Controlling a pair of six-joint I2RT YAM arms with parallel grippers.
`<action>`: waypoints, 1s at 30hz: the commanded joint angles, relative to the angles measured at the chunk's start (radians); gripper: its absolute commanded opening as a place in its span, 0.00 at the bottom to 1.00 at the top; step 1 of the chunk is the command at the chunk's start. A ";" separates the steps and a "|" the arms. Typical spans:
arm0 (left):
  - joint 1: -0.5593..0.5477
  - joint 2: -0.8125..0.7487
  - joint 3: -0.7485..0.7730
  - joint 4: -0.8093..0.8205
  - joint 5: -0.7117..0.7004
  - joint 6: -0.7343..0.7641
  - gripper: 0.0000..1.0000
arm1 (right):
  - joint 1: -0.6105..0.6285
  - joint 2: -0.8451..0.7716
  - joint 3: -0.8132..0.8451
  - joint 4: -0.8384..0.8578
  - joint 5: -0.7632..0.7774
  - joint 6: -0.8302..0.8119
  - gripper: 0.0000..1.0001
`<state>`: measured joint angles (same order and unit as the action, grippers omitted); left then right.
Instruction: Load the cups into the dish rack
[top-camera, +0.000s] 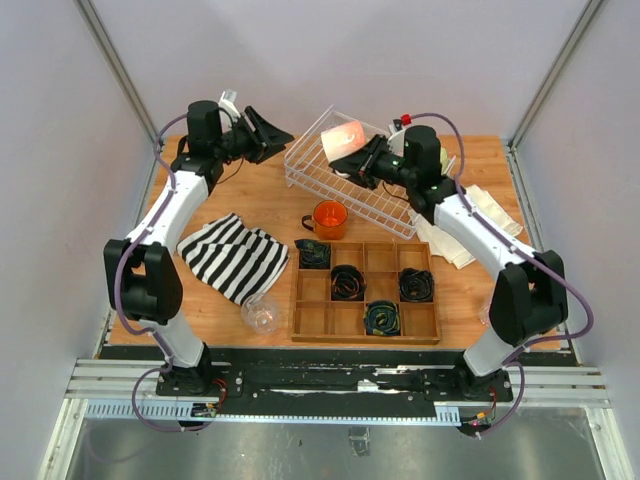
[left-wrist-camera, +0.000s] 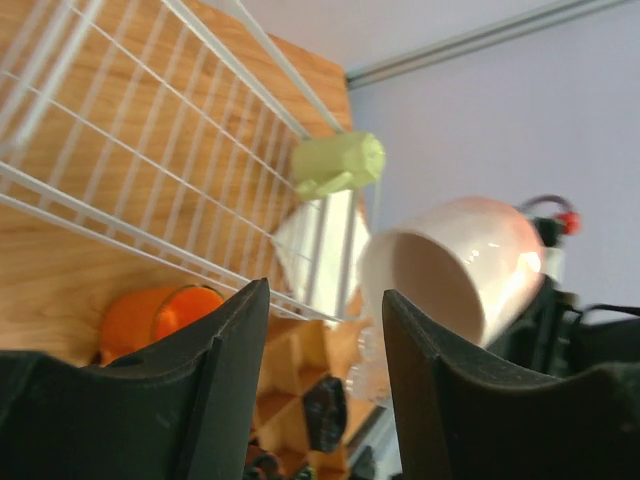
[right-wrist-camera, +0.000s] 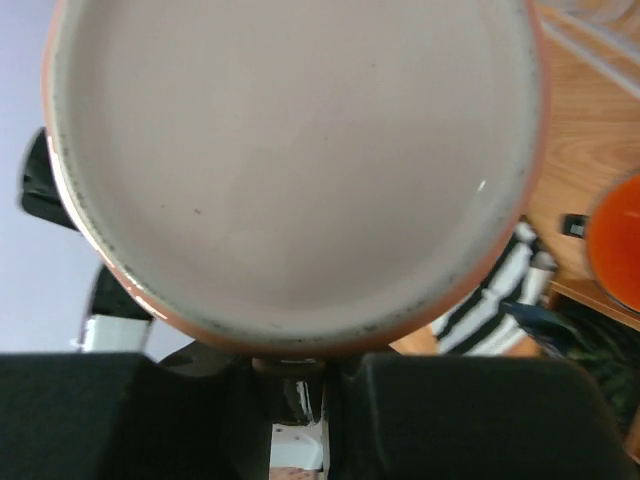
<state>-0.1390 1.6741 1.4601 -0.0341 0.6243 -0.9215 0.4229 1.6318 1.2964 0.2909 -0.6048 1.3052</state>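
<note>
While the top view is taken first, the white-pink mug (top-camera: 343, 138) is seen held aloft by the right claw (top-camera: 352, 160), which is clamped on it above the dish rack (top-camera: 340, 195), presumably so that it can be lowered inside. The left claw (top-camera: 268, 135) is spread and empty just beside the rack's left edge, perhaps to steady it. The orange mug (top-camera: 328, 218) and a clear tumbler (top-camera: 260, 315) are found on the table (top-camera: 265, 195), not yet loaded.

From the left wrist, parted fingers (left-wrist-camera: 215, 380) are shown with nothing between them. The pale yellow-green mug (left-wrist-camera: 340, 165) is seen on its side at the rack's far wires. Whether it is inside cannot be told.

From the right wrist, the view is filled by the mug's base. Its handle is pinched between the fingers (right-wrist-camera: 480, 415), so the mug is carried sideways.
</note>
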 joint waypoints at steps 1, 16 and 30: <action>0.003 0.068 0.107 -0.236 -0.114 0.266 0.54 | -0.010 -0.090 0.179 -0.460 0.140 -0.395 0.01; 0.003 0.116 0.105 -0.241 -0.094 0.303 0.54 | 0.004 0.014 0.453 -1.010 0.795 -0.485 0.01; 0.003 0.121 0.094 -0.234 -0.082 0.306 0.54 | 0.039 0.201 0.586 -1.083 1.219 -0.303 0.01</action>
<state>-0.1390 1.7893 1.5555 -0.2790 0.5259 -0.6331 0.4496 1.7954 1.7908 -0.7868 0.4389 0.9131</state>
